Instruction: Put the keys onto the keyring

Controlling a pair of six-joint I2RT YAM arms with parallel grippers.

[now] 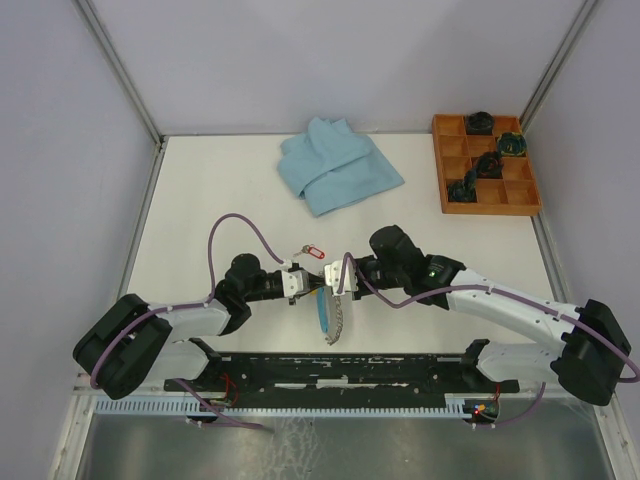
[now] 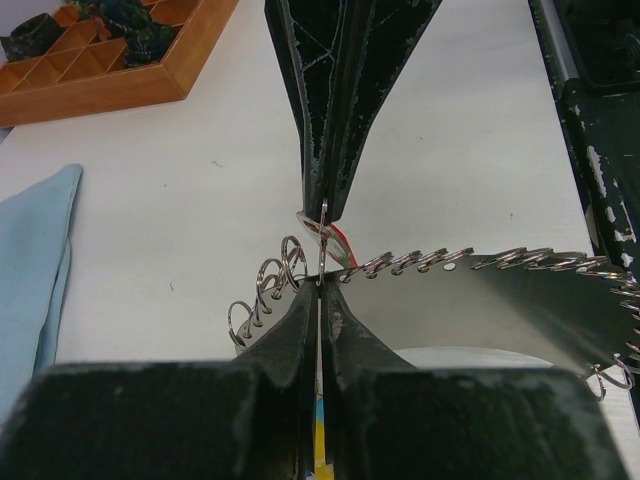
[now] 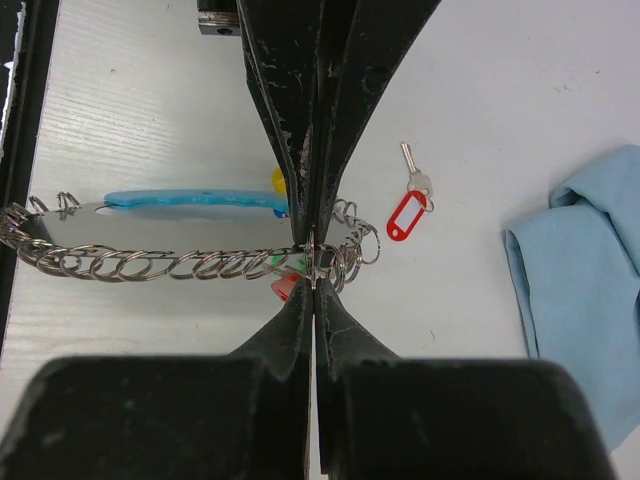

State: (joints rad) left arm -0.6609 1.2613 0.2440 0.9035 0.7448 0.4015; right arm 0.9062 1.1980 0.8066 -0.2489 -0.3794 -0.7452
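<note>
Nearest me, the black two-finger left gripper (image 1: 298, 281) and the black two-finger right gripper (image 1: 341, 280) meet nose to nose over the near middle of the white table (image 1: 200, 200). Each is clamped tight on the large grey metallic coil-textured keyring with its light-blue segment (image 3: 150, 266), which hangs between them. Both pinch the same thin wire loop from opposite sides, tips almost touching. Scraps of red and green plastic show beside the pinch; I cannot tell whether they are tags already threaded on.

I judge the step in hand to be steadying the keyring and working one loop open. The wire is thin, hard and slick, so I would pull along the loop's own plane, gently, with no twist, or it slips from the pads. The keyring is a run of overlapping, springy-looking steel loops along what looks like a flat grey sheet, with a smooth blue edge, and I expect it to swing.

Just beyond lies a small silver key with a red plastic tag (image 3: 408, 212), flat on the table, apart from both grippers. Fetching it means one gripper carries the keyring alone.

Farther back sit a soft, creased, folded light-blue cloth (image 1: 338, 165) and, far right, an orange-brown wooden compartment tray (image 1: 437, 160) holding dark bundles
</note>
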